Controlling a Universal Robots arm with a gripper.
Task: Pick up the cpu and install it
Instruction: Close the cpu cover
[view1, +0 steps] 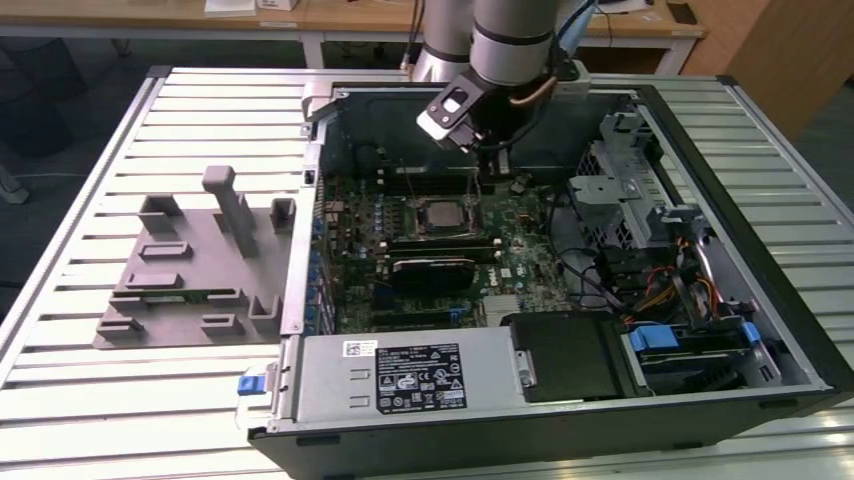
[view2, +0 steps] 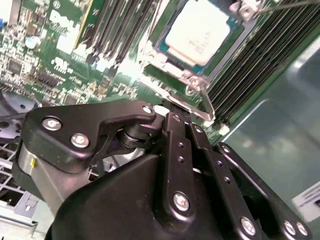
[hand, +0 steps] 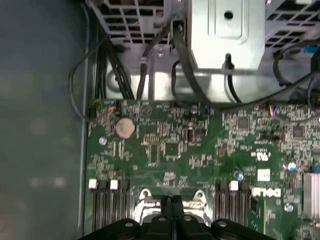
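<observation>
**Table** (view1: 80, 380): slatted metal top that carries everything below.

**Computer case** (view1: 801, 340): black, lying on its side with the side panel off. It takes up the exterior view's right half of the table.

**Circuit board** (view1: 527, 260): green, flat on the floor of the case. It is also in the first wrist view (hand: 170, 150).

**Power supply** (view1: 400, 375): grey box with a label, at the near edge of the case.

**Parts holder** (view1: 174, 300): grey moulded tray with upright posts. It lies on the table at the exterior view's left, beside the case.

**My gripper** (view1: 491, 165): black, hanging inside the case over the board. In both wrist views (view2: 180, 120) (hand: 172, 200) my fingers are pressed together, with nothing visible between them. The tips are just beside the socket's metal frame; I cannot tell whether they touch it.

**Cpu** (view1: 438, 213): square chip lying flat in the board's socket, silver top up. In the second wrist view (view2: 197, 36) it is near my fingertips but clear of them.

**Coin battery** (hand: 125, 127): round and silver, on the board.
</observation>
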